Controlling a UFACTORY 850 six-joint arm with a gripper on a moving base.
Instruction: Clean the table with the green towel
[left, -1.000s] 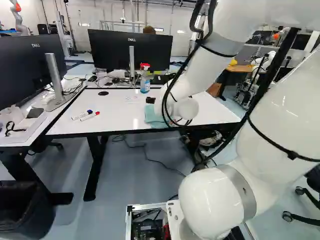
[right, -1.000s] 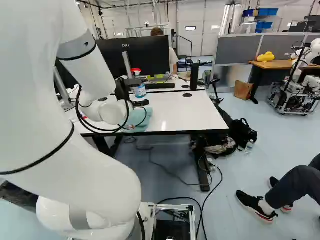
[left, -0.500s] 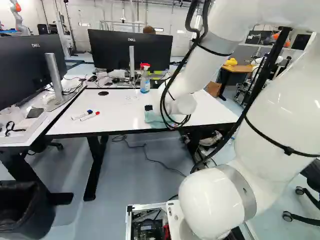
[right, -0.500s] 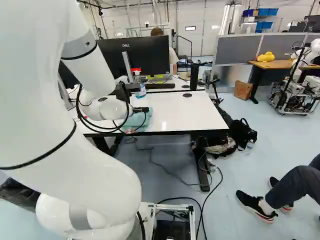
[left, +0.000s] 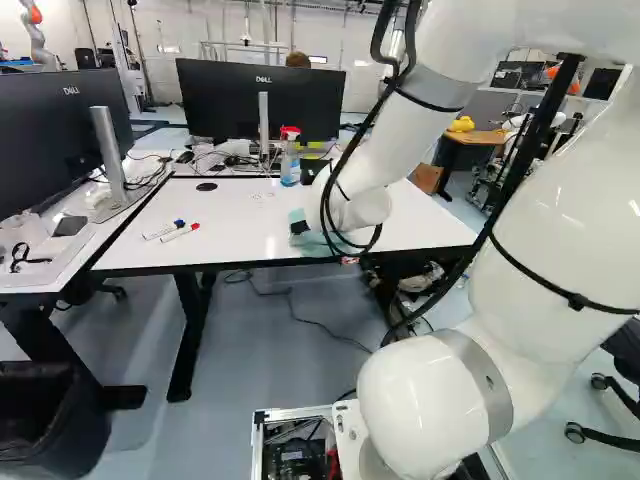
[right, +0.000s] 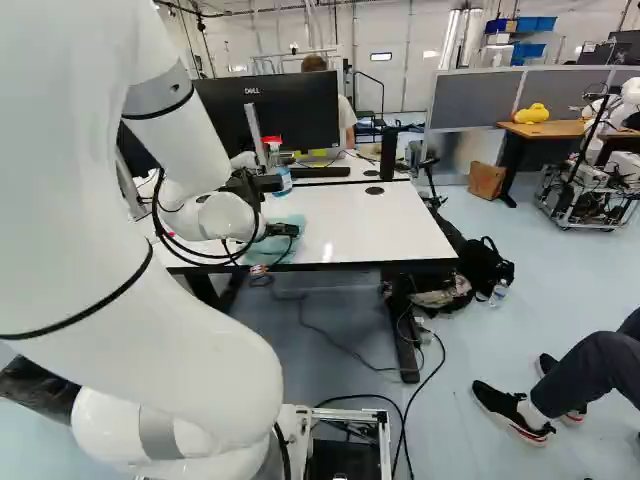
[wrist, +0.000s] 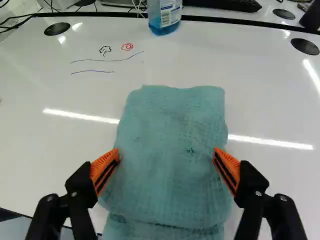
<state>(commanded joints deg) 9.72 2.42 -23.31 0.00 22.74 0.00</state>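
The green towel (wrist: 170, 125) is seen folded in a thick pad on the white table (wrist: 270, 100), close to the near edge. In the left base view it is found at the centre, partly covered by the arm (left: 360, 205); in the right base view it is shown left of the middle. The gripper (right: 283, 230) is held low at the towel, its fingers spread wide apart – no clamp on the cloth is seen. In the wrist view the orange pads (wrist: 102, 172) are placed at opposite margins of the towel, which is spread between and ahead of them; whether it is touched cannot be told.

Farther ahead of the gripper, past the towel, the tabletop is marked with a black scribble (wrist: 105, 50), a red scribble (wrist: 127, 46) and two thin curved lines (wrist: 102, 60). Just beyond these marks, a spray bottle (left: 290, 160) with blue liquid is stood upright near the table's far edge.

In the left base view, a blue-capped marker (left: 160, 231) and a red-capped marker (left: 181, 233) are laid side by side, left of the centre. A monitor (left: 220, 100) is set behind the table at the upper middle – a second monitor (left: 55, 140) fills the upper left. At the lower left, a black bin (left: 45, 425) is shown. In the right base view, another robot (right: 595, 185) is seen at the upper right.
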